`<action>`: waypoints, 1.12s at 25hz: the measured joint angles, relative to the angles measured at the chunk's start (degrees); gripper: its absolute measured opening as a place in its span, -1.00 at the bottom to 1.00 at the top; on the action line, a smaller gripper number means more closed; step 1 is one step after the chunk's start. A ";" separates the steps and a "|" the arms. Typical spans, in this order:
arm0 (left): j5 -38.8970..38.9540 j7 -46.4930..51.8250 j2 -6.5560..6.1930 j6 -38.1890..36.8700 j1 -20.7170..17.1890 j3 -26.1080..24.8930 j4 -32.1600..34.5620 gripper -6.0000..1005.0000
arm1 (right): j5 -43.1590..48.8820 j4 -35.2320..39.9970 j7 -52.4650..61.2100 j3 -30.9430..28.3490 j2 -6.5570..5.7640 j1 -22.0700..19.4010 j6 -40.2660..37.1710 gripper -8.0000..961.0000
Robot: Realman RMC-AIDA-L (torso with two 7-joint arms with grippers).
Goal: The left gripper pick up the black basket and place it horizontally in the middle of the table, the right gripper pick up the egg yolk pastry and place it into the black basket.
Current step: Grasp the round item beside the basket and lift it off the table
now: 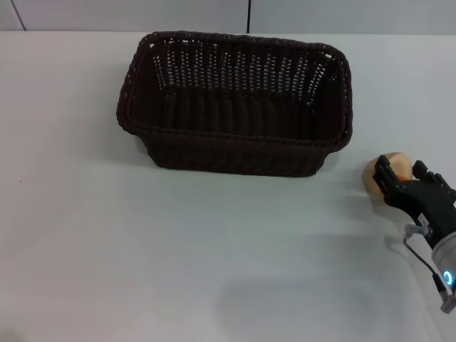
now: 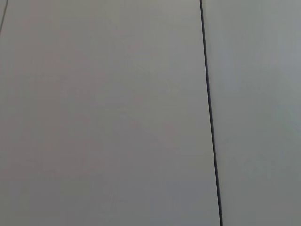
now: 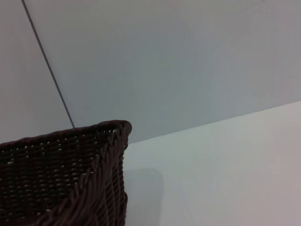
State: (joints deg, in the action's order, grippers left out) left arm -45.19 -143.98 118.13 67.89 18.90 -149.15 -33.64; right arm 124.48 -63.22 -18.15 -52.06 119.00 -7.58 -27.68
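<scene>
White desk (image 1: 178, 256) fills most of the head view; a grey panelled wall (image 2: 103, 113) with a dark vertical seam runs behind it.

Black basket (image 1: 235, 103) stands upright on the desk, long side across the view, near the middle and toward the far edge. Opening faces up. Interior shows nothing but the weave. Right wrist view catches one corner (image 3: 70, 174) of the basket with braided rim, desk surface beside it.

Right gripper (image 1: 400, 175) sits low at the right edge of the desk, well apart from the basket. Blue light on its wrist is lit. Its fingers (image 1: 385, 173) flank the egg yolk pastry (image 1: 394, 169) on either side, closed against it. Pastry appears to rest on the desk, to the right of the basket and nearer the robot.

Left gripper: outside every view; finger state cannot be told. Left wrist view shows wall only.
</scene>
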 joint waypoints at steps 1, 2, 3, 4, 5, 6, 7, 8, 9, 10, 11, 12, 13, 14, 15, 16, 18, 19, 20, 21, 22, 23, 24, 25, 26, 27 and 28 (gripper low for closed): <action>0.04 0.02 0.00 0.04 -0.05 0.00 -0.03 -0.25 | -0.01 0.02 0.00 0.02 0.00 0.00 0.00 0.43; 0.05 0.06 0.00 0.07 -0.10 0.00 -0.13 -0.25 | -0.02 0.05 0.02 0.03 -0.02 -0.01 0.00 0.43; 0.05 0.08 0.00 0.10 -0.15 0.00 -0.22 -0.25 | -0.03 0.09 0.06 0.03 -0.03 -0.03 0.00 0.43; 0.05 0.11 0.00 0.16 -0.20 0.00 -0.36 -0.25 | -0.07 0.15 0.16 0.03 -0.06 -0.04 0.00 0.40; 0.05 0.13 0.03 0.22 -0.26 0.00 -0.43 -0.25 | -0.11 0.19 0.22 0.03 -0.07 -0.04 0.00 0.37; 0.05 0.15 0.05 0.27 -0.30 0.00 -0.49 -0.25 | -0.17 0.19 0.30 0.03 -0.08 -0.05 0.00 0.34; 0.05 0.15 0.05 0.38 -0.33 0.00 -0.51 -0.25 | -0.20 0.19 0.31 0.03 -0.09 -0.05 0.00 0.31; 0.05 0.16 0.06 0.53 -0.36 0.00 -0.51 -0.25 | -0.21 0.19 0.31 0.03 -0.09 -0.06 0.00 0.27; 0.05 0.20 0.07 0.71 -0.41 0.00 -0.53 -0.25 | -0.22 0.19 0.31 0.03 -0.09 -0.06 0.00 0.24; 0.05 0.20 0.07 0.71 -0.41 0.00 -0.53 -0.25 | -0.22 0.19 0.31 0.03 -0.09 -0.06 0.00 0.07; 0.05 0.22 0.07 0.76 -0.42 0.00 -0.54 -0.25 | -0.22 0.20 0.31 0.02 -0.09 -0.05 0.00 -0.10; 0.05 0.24 0.08 0.77 -0.42 0.00 -0.54 -0.25 | -0.22 0.26 0.31 -0.02 -0.09 -0.04 0.00 -0.28; 0.05 0.25 0.09 0.77 -0.43 0.00 -0.55 -0.25 | -0.22 0.31 0.31 -0.07 -0.09 -0.03 0.00 -0.34; 0.05 0.26 0.09 0.77 -0.43 0.00 -0.55 -0.25 | -0.22 0.34 0.31 -0.14 -0.09 -0.02 0.00 -0.40; 0.07 0.26 0.09 0.78 -0.45 0.00 -0.55 -0.25 | -0.22 0.36 0.31 -0.21 -0.09 -0.02 0.00 -0.47; 0.08 0.27 0.09 0.82 -0.45 0.00 -0.56 -0.25 | -0.22 0.38 0.31 -0.26 -0.09 -0.01 0.00 -0.53; 0.09 0.27 0.11 0.87 -0.45 0.00 -0.56 -0.25 | -0.22 0.39 0.31 -0.36 -0.09 0.05 0.00 -0.62; 0.11 0.27 0.17 1.15 -0.45 0.00 -0.56 -0.25 | -0.27 0.41 0.31 -0.40 -0.09 0.10 0.04 -0.64; 0.11 0.28 0.18 1.18 -0.45 0.00 -0.56 -0.25 | -0.44 0.46 0.31 -0.46 -0.09 0.26 0.15 -0.66; 0.11 0.28 0.21 1.28 -0.45 0.00 -0.56 -0.25 | -0.58 0.50 0.31 -0.49 -0.09 0.38 0.29 -0.68; 0.11 0.28 0.21 1.31 -0.45 0.00 -0.56 -0.25 | -0.73 0.52 0.31 -0.49 -0.09 0.51 0.44 -0.69; 0.11 0.28 0.20 1.34 -0.45 0.00 -0.56 -0.25 | -0.78 0.53 0.30 -0.51 -0.09 0.58 0.57 -0.70; 0.11 0.28 0.21 1.36 -0.45 0.00 -0.56 -0.25 | -0.80 0.54 0.27 -0.53 -0.09 0.62 0.69 -0.71; 0.11 0.28 0.21 1.37 -0.45 0.00 -0.55 -0.25 | -0.81 0.53 0.11 -0.55 -0.09 0.62 0.72 -0.72; 0.11 0.28 0.21 1.37 -0.45 0.00 -0.56 -0.25 | -0.82 0.46 -0.04 -0.57 -0.09 0.62 0.72 -0.73; 0.11 0.28 0.21 1.37 -0.45 0.00 -0.56 -0.25 | -0.82 0.31 -0.23 -0.62 -0.11 0.61 0.65 -0.73; 0.12 0.28 0.20 1.37 -0.45 0.00 -0.56 -0.25 | -0.80 0.01 -0.40 -0.87 -0.15 0.51 0.54 -0.74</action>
State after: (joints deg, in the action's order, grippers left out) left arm -45.07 -143.70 118.33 69.26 18.45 -149.15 -34.19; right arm 123.69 -63.21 -18.55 -52.93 118.85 -7.07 -27.14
